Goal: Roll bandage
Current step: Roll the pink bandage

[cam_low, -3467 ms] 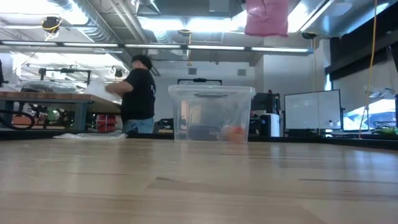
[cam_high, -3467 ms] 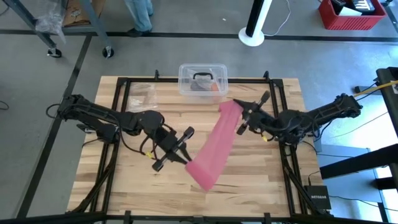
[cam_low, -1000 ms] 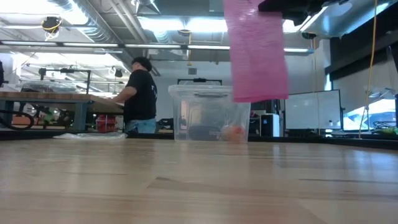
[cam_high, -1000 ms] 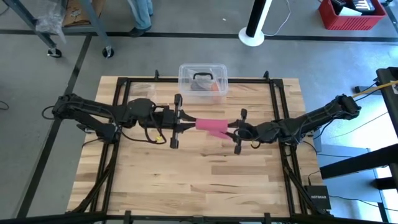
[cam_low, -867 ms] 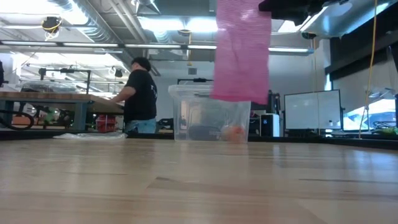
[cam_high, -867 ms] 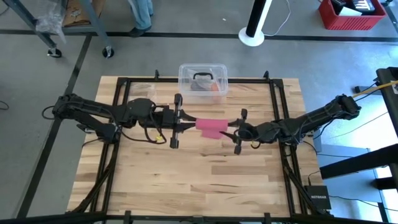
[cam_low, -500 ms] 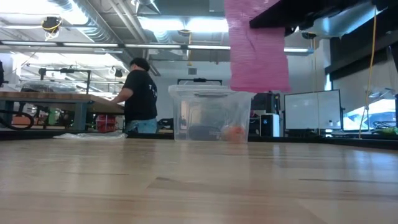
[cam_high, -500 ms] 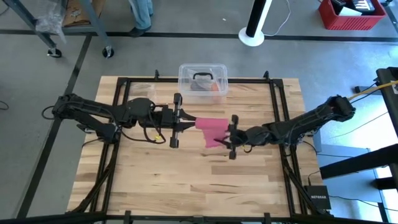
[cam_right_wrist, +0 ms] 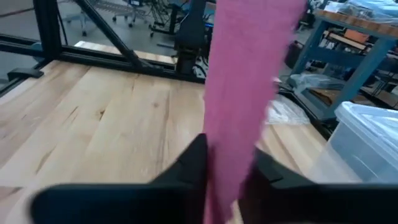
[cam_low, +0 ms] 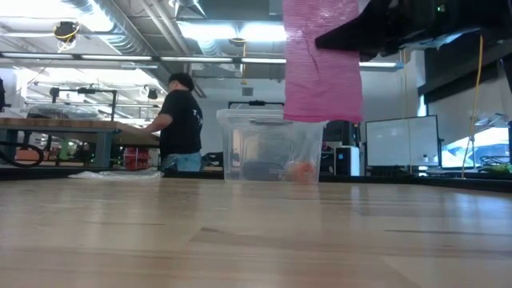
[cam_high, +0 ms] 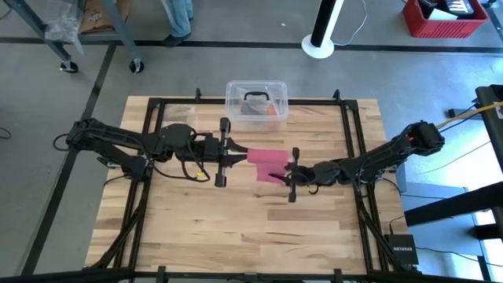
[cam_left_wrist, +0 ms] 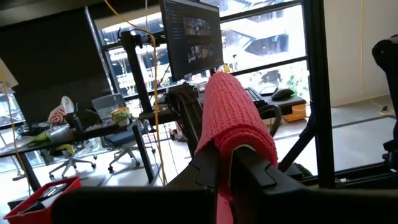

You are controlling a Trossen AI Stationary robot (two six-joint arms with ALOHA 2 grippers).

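Observation:
The pink bandage (cam_high: 266,163) hangs in the air over the table's middle, between my two grippers. In the low view the strip (cam_low: 321,60) drops from above, and its free lower end (cam_low: 324,112) hangs well clear of the wood. My left gripper (cam_high: 225,154) reaches level from the table's left and is shut on the strip's upper end. My right gripper (cam_high: 291,176) comes from the table's right and is still closing on the strip lower down. In the right wrist view the bandage (cam_right_wrist: 245,87) runs upright between my right fingers. My left gripper pinches the bandage's upper end (cam_left_wrist: 231,144) between its two fingers, level, from the table's left. The knit cloth drapes over the fingertips (cam_left_wrist: 249,163) and hangs down from there, clear of the table. My right gripper has the hanging strip (cam_right_wrist: 229,158) between its two fingers (cam_right_wrist: 194,163), coming about level from the table's right, fingers across the strip. The strip runs upright between the fingers and its lower end hangs free.
A clear plastic box (cam_high: 255,101) with a black handle stands at the table's far middle and shows behind the strip as box (cam_low: 270,146). A small clear bag (cam_high: 179,115) lies at the far left. A person (cam_low: 181,120) works at a bench beyond the table.
My right gripper has moved toward the table's left, closer to my left gripper, and has sunk lower. The hanging strip has swayed from side to side, staying clear of the table.

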